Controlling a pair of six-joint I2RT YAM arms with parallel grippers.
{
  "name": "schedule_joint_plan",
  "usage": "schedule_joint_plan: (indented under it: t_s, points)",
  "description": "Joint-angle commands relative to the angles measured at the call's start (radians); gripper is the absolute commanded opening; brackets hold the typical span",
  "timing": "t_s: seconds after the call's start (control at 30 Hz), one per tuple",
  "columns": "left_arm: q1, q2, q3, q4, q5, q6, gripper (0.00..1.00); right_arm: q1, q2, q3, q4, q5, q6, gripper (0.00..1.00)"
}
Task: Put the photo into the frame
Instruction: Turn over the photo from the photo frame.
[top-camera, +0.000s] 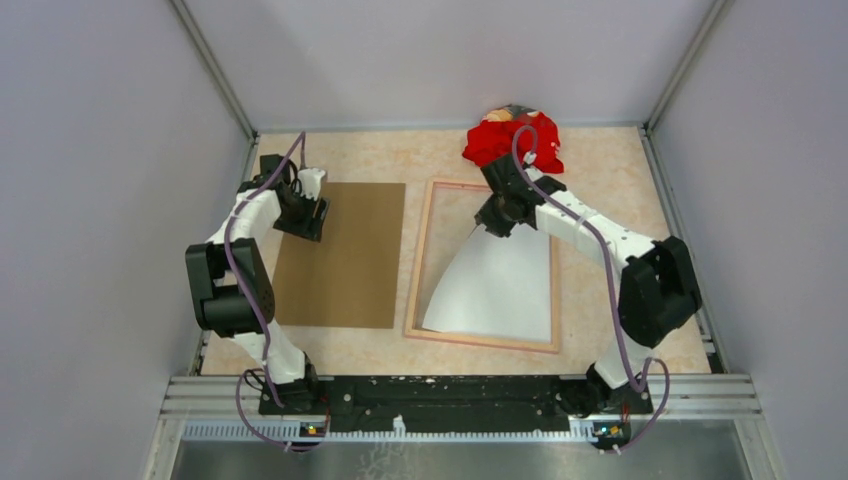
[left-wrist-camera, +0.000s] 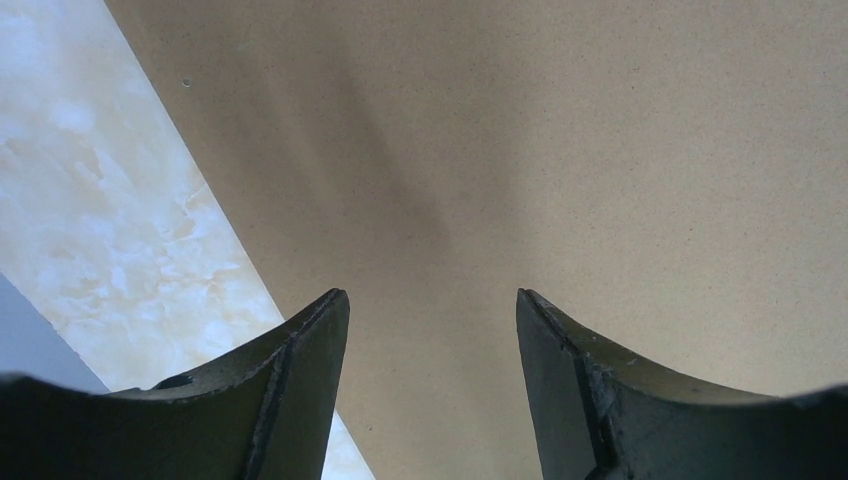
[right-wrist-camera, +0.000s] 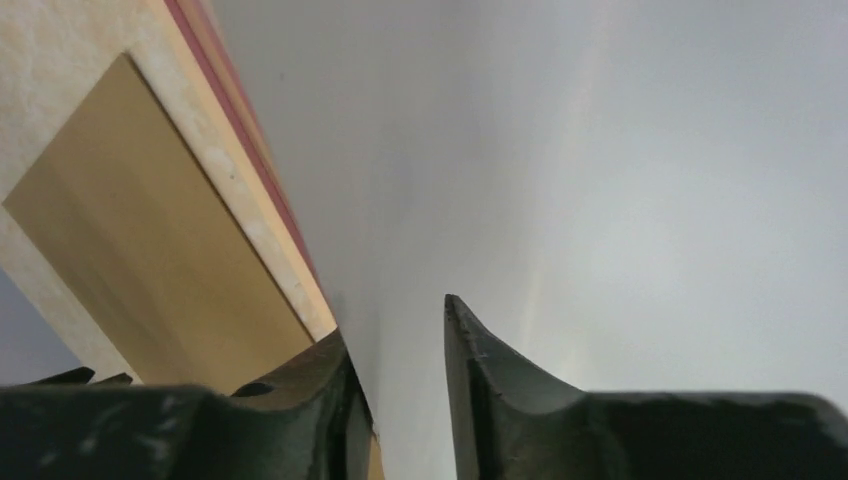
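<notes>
Right gripper (right-wrist-camera: 395, 320) fingers stand barely parted at the far edge of the photo (top-camera: 495, 285) — white back up inside the frame (top-camera: 420, 260), far end bowed above it — so, freed, it may spring across the frame's rail; left gripper (left-wrist-camera: 432, 300) hangs open, empty, beside the frame.

White links between bulky black joints on left arm (top-camera: 250, 212) and right arm (top-camera: 585, 222); purple cable (top-camera: 228, 238) trailing back from behind each gripper, looping down to the base; left gripper (left-wrist-camera: 432, 300) and right gripper (right-wrist-camera: 395, 320), dark tapered fingers (left-wrist-camera: 300, 370), curved, scuffed edges
</notes>
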Motion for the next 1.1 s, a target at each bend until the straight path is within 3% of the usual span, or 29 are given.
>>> schedule_joint_plan:
  t_s: [0.0,0.57,0.8,1.07]
  points:
    - [-0.004,-0.049,-0.001,0.017,-0.005,0.008,0.69,0.002,0.056,0.074,0.01,-0.042,-0.063,0.33]
    - [-0.004,-0.032,0.0,0.021,-0.018,0.012,0.69,0.007,0.139,0.122,0.088,-0.121,-0.131,0.71]
    - [-0.004,-0.032,0.002,0.019,-0.019,0.016,0.69,0.005,0.137,0.11,0.126,-0.149,-0.152,0.96]
    - [-0.004,-0.037,0.003,0.017,-0.026,0.021,0.69,0.006,0.14,0.106,0.145,-0.163,-0.158,0.99]
